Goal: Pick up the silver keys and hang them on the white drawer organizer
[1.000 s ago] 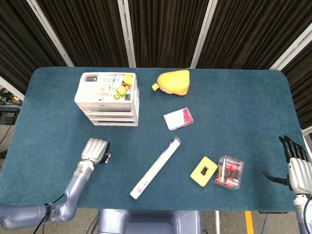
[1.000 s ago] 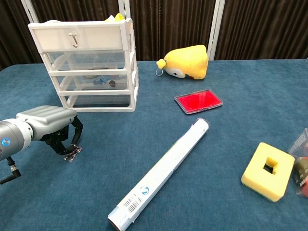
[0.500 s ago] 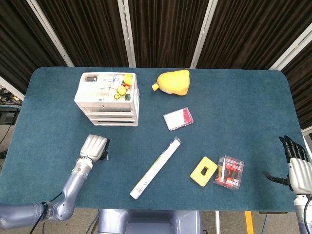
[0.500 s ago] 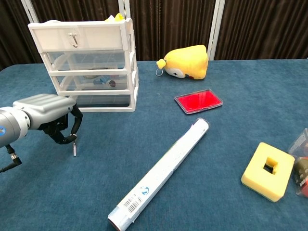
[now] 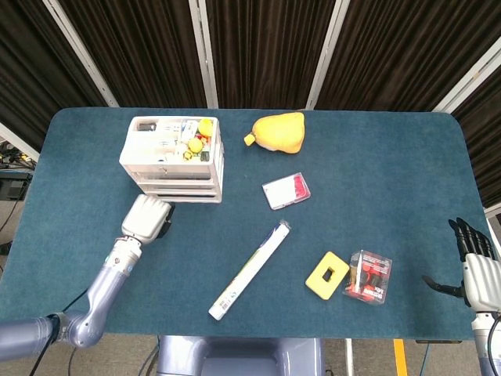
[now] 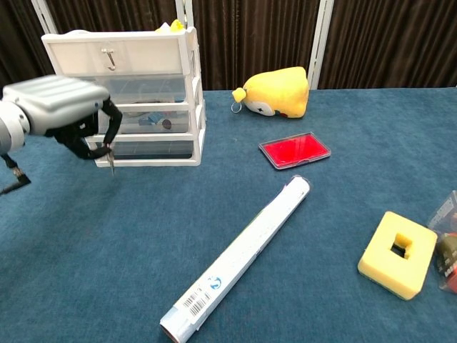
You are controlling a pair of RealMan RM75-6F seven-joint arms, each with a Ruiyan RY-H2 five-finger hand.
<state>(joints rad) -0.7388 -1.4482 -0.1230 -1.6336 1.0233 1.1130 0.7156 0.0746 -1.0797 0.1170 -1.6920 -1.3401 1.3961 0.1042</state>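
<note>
Worktop (image 5: 376, 157) of blue felt carries the white plastic drawer organizer (image 6: 136, 93) at upper left. Left hand (image 6: 61, 107) pinches the small silver keys (image 6: 111, 158), dangling before it, seen only in chest view. Right hand (image 5: 477, 270), fingers spread, empty, shows only in head view.

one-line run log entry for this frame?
phase: carry | left hand: holds keys, lifted off table, in front of drawer organizer | hook: empty | right hand: idle at table edge
</note>
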